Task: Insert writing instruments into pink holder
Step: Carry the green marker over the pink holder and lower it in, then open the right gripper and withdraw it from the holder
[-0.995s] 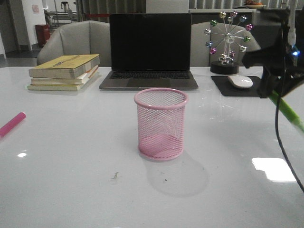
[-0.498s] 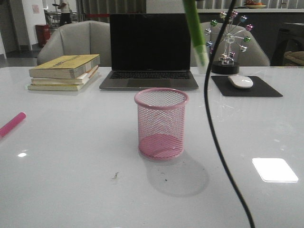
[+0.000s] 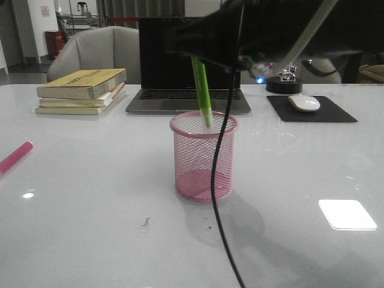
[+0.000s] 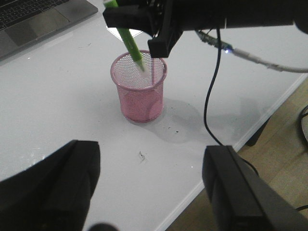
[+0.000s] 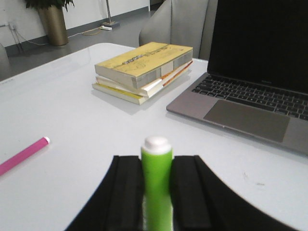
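The pink holder point(image 3: 203, 157) stands upright mid-table, empty inside. My right gripper point(image 3: 195, 59) hovers just above it, shut on the lime green marker point(image 3: 201, 93). That marker hangs nearly upright, and its white lower end dips just inside the rim. In the right wrist view the green marker point(image 5: 157, 185) is clamped between the two black fingers, white end outward. The hot pink marker point(image 3: 15, 157) lies flat near the table's left edge, also seen as the pink marker point(image 5: 21, 156). My left gripper point(image 4: 144, 192) is open and empty, high over the near table edge, facing the holder point(image 4: 138, 91).
A stack of books point(image 3: 81, 90) lies at the back left and a laptop point(image 3: 189, 66) behind the cup. A mouse on its black pad point(image 3: 304, 103) and a ferris-wheel ornament point(image 3: 282, 81) stand at the back right. The right arm's black cable point(image 3: 219, 198) hangs in front of the cup.
My right arm has swung from the table's right side to above the holder. The green marker it carries has come down until its white end entered the rim.
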`<state>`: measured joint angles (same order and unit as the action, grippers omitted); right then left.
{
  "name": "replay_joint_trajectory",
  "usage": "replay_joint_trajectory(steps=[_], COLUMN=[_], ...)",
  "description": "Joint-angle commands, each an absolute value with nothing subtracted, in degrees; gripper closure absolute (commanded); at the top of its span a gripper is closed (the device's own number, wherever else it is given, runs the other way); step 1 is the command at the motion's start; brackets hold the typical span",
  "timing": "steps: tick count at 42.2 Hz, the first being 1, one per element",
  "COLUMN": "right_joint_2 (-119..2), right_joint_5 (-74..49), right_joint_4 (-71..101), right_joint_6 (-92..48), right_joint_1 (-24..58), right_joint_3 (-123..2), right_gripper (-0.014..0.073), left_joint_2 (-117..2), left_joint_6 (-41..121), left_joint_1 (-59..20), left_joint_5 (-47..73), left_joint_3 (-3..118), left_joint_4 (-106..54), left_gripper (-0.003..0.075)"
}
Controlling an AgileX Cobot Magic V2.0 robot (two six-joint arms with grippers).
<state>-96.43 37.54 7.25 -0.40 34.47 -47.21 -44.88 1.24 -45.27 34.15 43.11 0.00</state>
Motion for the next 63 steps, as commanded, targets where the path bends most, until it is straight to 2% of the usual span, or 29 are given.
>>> replay_joint_trajectory(steps=[1, 5, 9, 16, 33, 44, 53, 63], right_joint_2=[-96.4, -97.1, -96.3, -89.4, -57.8, -44.2, -38.4, -35.9], right_joint_5=[44.3, 43.8, 43.7, 34.2, -17.7, -41.2, -54.9, -53.1], right_joint_4=[6.8, 6.8, 6.8, 6.8, 5.9, 1.6, -6.5, -7.4], right_joint_6=[-1.0, -1.0, -1.0, -1.1, -8.2, -4.6, 8.5, 9.5], right_joint_1=[34.4, 34.4, 34.4, 34.3, 33.6, 33.6, 33.6, 33.6], right_joint_3=[-48.7, -48.7, -48.8, -48.9, -48.9, -48.9, -48.7, -47.4], right_gripper=[0.0384, 0.0252, 0.0172, 0.0169, 0.0169, 0.0200, 0.0201, 0.0201], left_joint_2=[-44.8, -44.8, -44.8, -44.8, -44.8, -44.8, -44.8, -44.9], left_joint_6=[1.3, 1.3, 1.3, 1.3, 1.3, 1.3, 1.3, 1.3], left_joint_1=[-45.8, -45.8, -45.8, -45.8, -45.8, -45.8, -45.8, -45.8], left_joint_5=[30.0, 30.0, 30.0, 30.0, 30.0, 30.0, 29.9, 27.4], left_joint_3=[45.1, 45.1, 45.1, 45.1, 45.1, 45.1, 45.1, 45.1], left_joint_4=[-0.4, -0.4, -0.4, -0.4, -0.4, -0.4, -0.4, -1.6], left_gripper=[0.0213, 0.0213, 0.0213, 0.0213, 0.0213, 0.0213, 0.0213, 0.0213])
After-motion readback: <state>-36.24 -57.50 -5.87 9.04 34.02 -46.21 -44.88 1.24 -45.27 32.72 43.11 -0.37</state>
